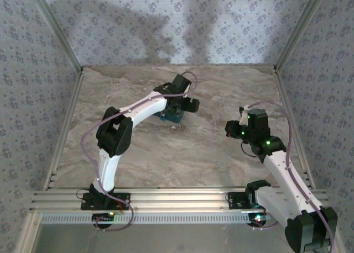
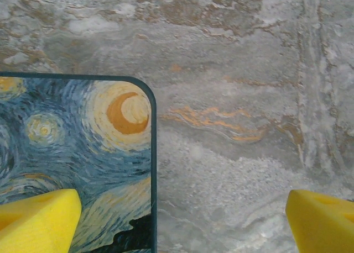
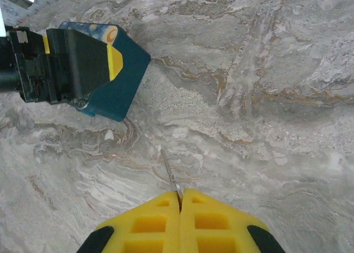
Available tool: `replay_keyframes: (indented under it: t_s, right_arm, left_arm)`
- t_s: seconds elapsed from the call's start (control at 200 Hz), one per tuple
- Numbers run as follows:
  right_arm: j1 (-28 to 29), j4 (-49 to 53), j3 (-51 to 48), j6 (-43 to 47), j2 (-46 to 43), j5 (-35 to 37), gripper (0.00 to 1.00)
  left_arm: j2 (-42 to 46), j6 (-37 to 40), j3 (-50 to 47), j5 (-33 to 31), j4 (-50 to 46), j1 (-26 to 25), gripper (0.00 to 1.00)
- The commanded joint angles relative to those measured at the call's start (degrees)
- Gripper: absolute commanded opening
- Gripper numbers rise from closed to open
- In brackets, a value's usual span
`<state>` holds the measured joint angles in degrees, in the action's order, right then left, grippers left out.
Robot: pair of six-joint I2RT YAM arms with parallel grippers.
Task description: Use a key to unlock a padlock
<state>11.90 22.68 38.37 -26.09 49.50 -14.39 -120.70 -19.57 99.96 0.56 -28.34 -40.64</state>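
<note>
From the top view, we see the left gripper (image 1: 180, 106) reaching out over the blue box (image 1: 170, 118) near the middle of the marble table (image 1: 138, 153), while the right gripper (image 1: 232, 129) hangs well apart from it on the right, pointing toward the box. At this size we cannot tell how either pair of jaws stands, nor can we pick out the padlock. We judge it lies by the box or under the left gripper, but exactly where we cannot tell. In the left wrist view, the two yellow fingers (image 2: 38, 220) stand wide apart with nothing between them. One hangs over a corner of the box's printed top and the other over bare table beside it, so this pincer is open and holds nothing. In the right wrist view, the right gripper's yellow pads (image 3: 144, 225) are pressed together on the key (image 3: 170, 173), whose thin silvery blade sticks out from the tips toward the box. The left gripper sits over the box there, and a stretch of bare marble lies between key and box. We judge the task to be at an early stage: the key is in hand, and that is the one part done. What is left is bringing the key to the padlock, pushing it in and turning it until the lock springs open
</note>
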Motion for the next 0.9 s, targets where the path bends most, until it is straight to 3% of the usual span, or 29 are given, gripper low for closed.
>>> replay_keyframes:
  t_s: [0.0,0.395,0.894]
  right_arm:
    - [-1.0,2.5,-0.4,0.0,-1.2,-1.0,0.00]
    - [-1.9,2.3,-0.8,0.6,-1.6,-0.7,0.00]
    - [-1.9,2.4,-1.1,0.5,-1.7,-0.9,0.00]
  left_arm:
    - [2.0,-2.4,-2.8,2.0,-1.8,-2.1,0.95]
    - [-1.8,-4.6,0.1,4.8,-0.8,-5.5,0.96]
    - [-7.9,-2.4,15.9,6.6,-5.4,-5.5,0.96]
